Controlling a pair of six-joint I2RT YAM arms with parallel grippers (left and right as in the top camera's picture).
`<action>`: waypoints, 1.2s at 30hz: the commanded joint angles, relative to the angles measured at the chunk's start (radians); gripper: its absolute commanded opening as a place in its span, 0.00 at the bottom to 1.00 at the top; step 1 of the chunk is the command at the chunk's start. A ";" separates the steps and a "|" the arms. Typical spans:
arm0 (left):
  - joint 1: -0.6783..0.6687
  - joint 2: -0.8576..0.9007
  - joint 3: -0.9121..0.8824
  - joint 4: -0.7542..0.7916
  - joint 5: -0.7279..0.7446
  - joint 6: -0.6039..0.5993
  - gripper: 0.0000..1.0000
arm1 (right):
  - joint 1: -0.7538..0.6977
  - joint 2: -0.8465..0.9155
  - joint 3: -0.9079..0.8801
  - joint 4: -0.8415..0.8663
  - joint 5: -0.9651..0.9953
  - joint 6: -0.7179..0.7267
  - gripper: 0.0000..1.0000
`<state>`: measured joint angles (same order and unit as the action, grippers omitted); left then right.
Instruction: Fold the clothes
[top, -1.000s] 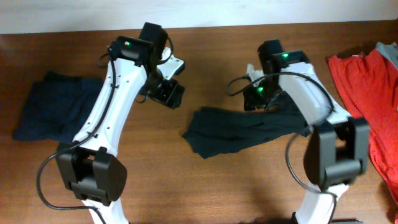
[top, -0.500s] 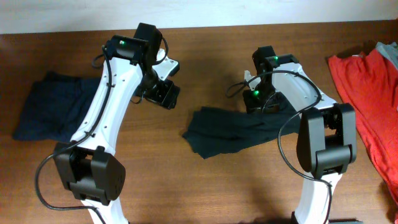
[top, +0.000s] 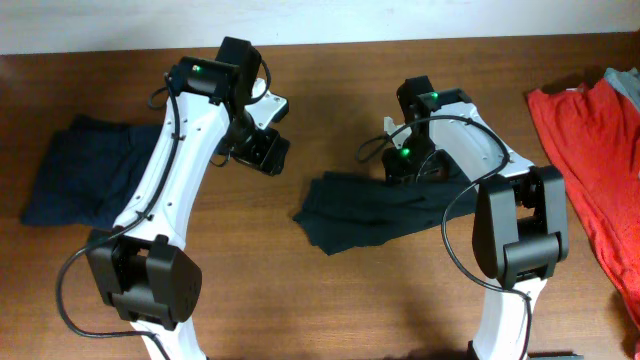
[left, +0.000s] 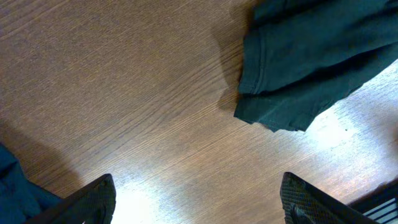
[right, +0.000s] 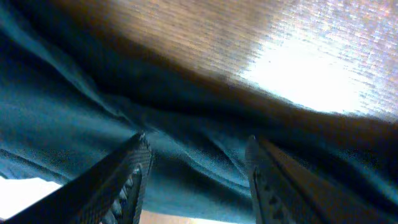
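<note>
At the right gripper (right: 196, 142): stands released, fingers (right: 134, 180) parted and clamping nothing, with dark folds of the black T-shirt (right: 93, 124) filling the gap and lying close beneath. Sits, seen from overhead, over the upper right edge of that shirt, itself crumpled near the middle of the wooden table (top: 330, 300). At the left gripper (left: 198, 180): likewise hangs released, fingers wide apart above bare wood, clear of the shirt, with only a shirt corner showing at the wrist view's upper right. Further left, beside the left arm: a navy garment (top: 85, 170), flat on the wood. Along the far right edge: a red garment (top: 590, 150), well apart from the black one.
</note>
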<state>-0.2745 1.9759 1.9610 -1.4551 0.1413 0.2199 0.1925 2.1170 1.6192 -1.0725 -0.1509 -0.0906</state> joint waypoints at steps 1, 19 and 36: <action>0.003 0.014 0.007 0.000 -0.004 -0.010 0.84 | 0.009 0.026 -0.026 0.021 0.005 -0.009 0.46; 0.066 0.013 0.079 -0.032 -0.004 -0.036 0.84 | 0.044 -0.199 0.214 -0.093 0.013 0.027 0.04; 0.134 0.004 0.244 -0.097 0.014 -0.040 0.85 | 0.184 -0.243 0.221 0.443 0.214 0.204 0.06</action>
<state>-0.1589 1.9793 2.1868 -1.5486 0.1406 0.1902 0.4015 1.8751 1.8328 -0.6655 -0.1242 -0.0177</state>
